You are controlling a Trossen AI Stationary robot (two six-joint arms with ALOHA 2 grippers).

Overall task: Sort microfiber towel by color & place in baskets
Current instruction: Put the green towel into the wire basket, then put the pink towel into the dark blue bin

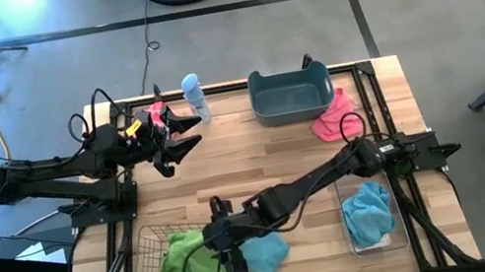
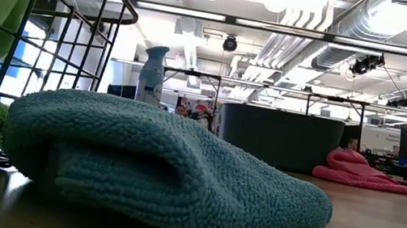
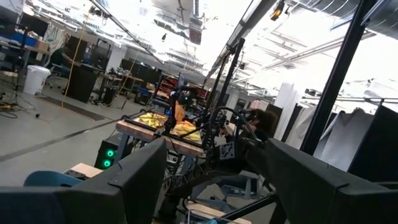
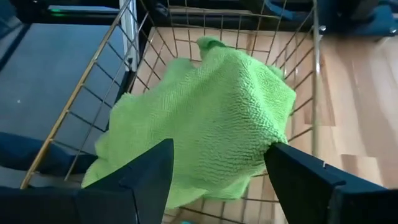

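Note:
The wire-mesh basket [image 1: 161, 270] stands at the table's near left corner with a green towel [image 4: 205, 118] heaped inside it, also seen in the high view [image 1: 181, 255]. My right gripper [image 4: 217, 180] hangs open just above that towel, at the basket's right rim [image 1: 225, 259]. A teal towel [image 1: 265, 254] lies folded on the table right of the basket, filling the low view [image 2: 171, 166]. Another blue towel [image 1: 368, 212] fills the clear bin [image 1: 403, 240]. A pink towel [image 1: 330, 120] lies on the table against the blue-grey tub [image 1: 290, 93]. My left gripper [image 1: 194, 131] waits open, raised near the far left.
A small spray bottle [image 1: 195, 97] stands at the far edge, just beyond my left gripper. A pink patch [image 1: 157, 114] shows by the left wrist; what it is I cannot tell. Bare wood lies across the table's middle [image 1: 257, 158]. The right arm stretches from the right edge across the near half.

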